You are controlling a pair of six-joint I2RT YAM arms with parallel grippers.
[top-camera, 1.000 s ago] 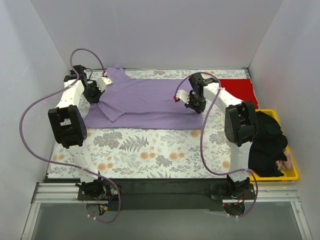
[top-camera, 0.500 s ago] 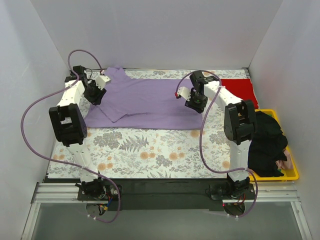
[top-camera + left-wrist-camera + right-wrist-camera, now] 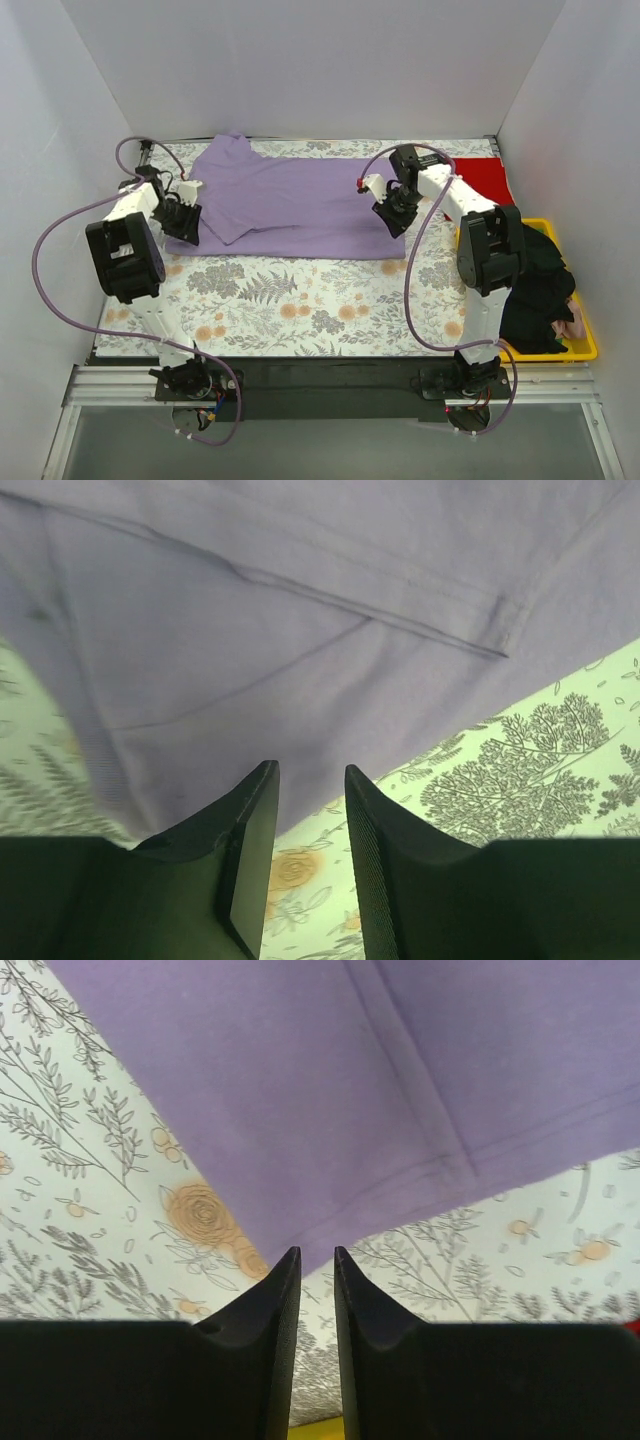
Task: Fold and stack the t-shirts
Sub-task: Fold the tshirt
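The lavender t-shirt (image 3: 290,200) lies flat across the back of the table, folded into a long band with a sleeve flap on top. My left gripper (image 3: 186,222) is open at the shirt's near left corner. In the left wrist view the gripper (image 3: 310,770) holds nothing, and the shirt's hem (image 3: 300,630) lies just ahead of the tips. My right gripper (image 3: 396,216) sits at the near right corner. In the right wrist view it (image 3: 317,1252) is open by a narrow gap and empty, with the shirt's corner (image 3: 350,1080) just ahead. The red t-shirt (image 3: 482,180) lies folded at the back right.
A grey-and-orange floral cloth (image 3: 300,300) covers the table. A yellow tray (image 3: 590,350) with dark clothes (image 3: 535,280) stands at the right edge. White walls close in the back and sides.
Both grippers have moved from on top of the shirt toward its near edge. The left went from the middle of the shirt's left side to the near left corner.
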